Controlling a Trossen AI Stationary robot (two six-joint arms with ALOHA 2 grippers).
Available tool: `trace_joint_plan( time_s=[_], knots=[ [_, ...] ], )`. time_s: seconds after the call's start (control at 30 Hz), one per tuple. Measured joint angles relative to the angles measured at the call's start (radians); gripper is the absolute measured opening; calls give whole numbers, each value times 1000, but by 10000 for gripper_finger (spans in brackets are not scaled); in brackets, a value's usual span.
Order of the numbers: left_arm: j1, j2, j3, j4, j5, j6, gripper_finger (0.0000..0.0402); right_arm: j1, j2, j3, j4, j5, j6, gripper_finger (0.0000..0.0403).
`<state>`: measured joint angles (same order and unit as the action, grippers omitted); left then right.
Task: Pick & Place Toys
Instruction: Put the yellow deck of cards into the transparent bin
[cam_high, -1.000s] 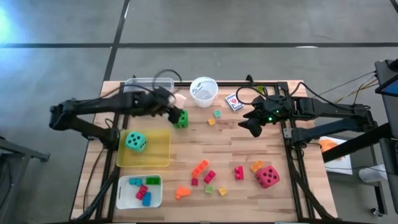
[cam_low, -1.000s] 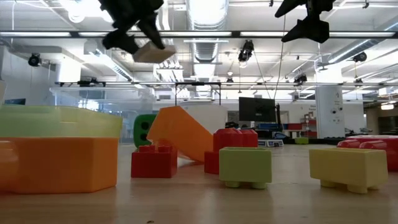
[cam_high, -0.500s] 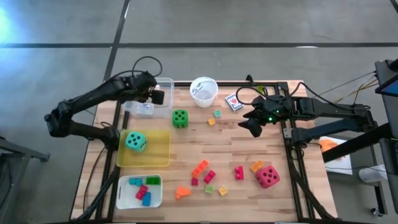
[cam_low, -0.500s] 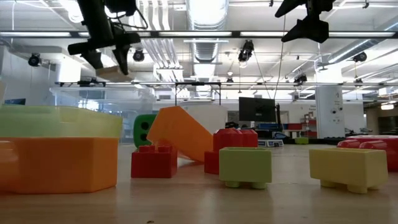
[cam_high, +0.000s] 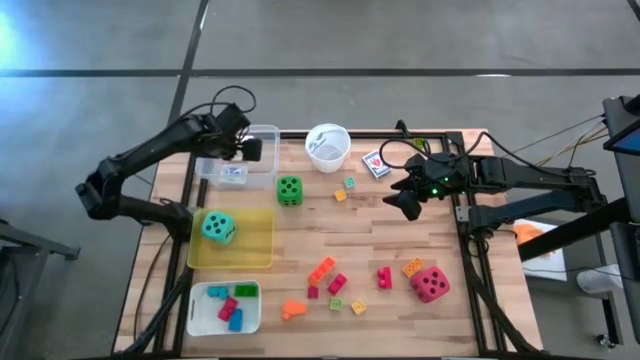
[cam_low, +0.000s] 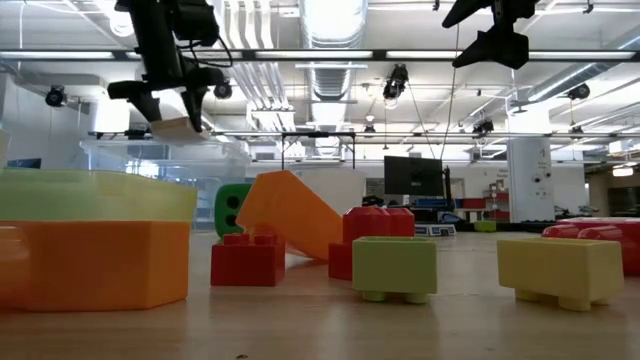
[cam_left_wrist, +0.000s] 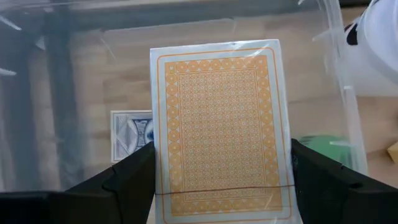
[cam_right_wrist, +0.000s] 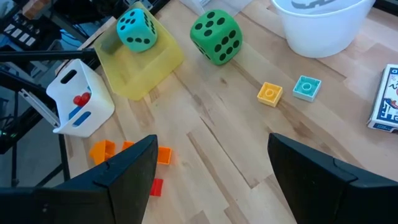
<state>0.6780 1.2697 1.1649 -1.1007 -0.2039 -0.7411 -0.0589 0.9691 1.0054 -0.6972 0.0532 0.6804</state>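
Observation:
My left gripper (cam_high: 242, 150) hangs over the clear tray (cam_high: 270, 132) at the table's far left, shut on an orange-backed card pack (cam_left_wrist: 221, 124), which the low view shows as a pale slab (cam_low: 180, 127). A blue card pack (cam_left_wrist: 130, 134) lies flat on the tray's floor. The green die (cam_high: 289, 189) stands on the table beside the tray. The teal die (cam_high: 219, 228) sits in the yellow tray. My right gripper (cam_high: 405, 202) hovers open over the table's right part, with nothing between its fingers. My left gripper pinches the orange-backed pack between its two fingers by the two long edges (cam_left_wrist: 160, 177), near one short end. The fingers (cam_left_wrist: 124, 183) slant down from above. The pack is lifted clear above the clear tray, its patterned face toward the wrist camera.
A white cup (cam_high: 327, 146) and another card pack (cam_high: 376, 163) stand at the far edge. Small blocks (cam_high: 330, 280) and the red die (cam_high: 430, 284) lie scattered on the near half. A white tray (cam_high: 192, 318) with blocks sits at the near left.
My left gripper has swung with the card pack from beside the green die toward the table's far left corner, over the clear tray. It has rolled and tipped further down on the way. The pack stays in the hold, clear of the table.

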Motion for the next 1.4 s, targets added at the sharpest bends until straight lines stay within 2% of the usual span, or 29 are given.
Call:
trace_joint_plan(
  time_s=[0.4, 1.4],
  knots=[
    [91, 177, 28, 6, 143, 36, 288, 2, 0, 0, -1, -1, 12, 297],
    [105, 382, 19, 9, 189, 82, 288, 16, 0, 0, -2, -9, 11, 297]
  ],
)
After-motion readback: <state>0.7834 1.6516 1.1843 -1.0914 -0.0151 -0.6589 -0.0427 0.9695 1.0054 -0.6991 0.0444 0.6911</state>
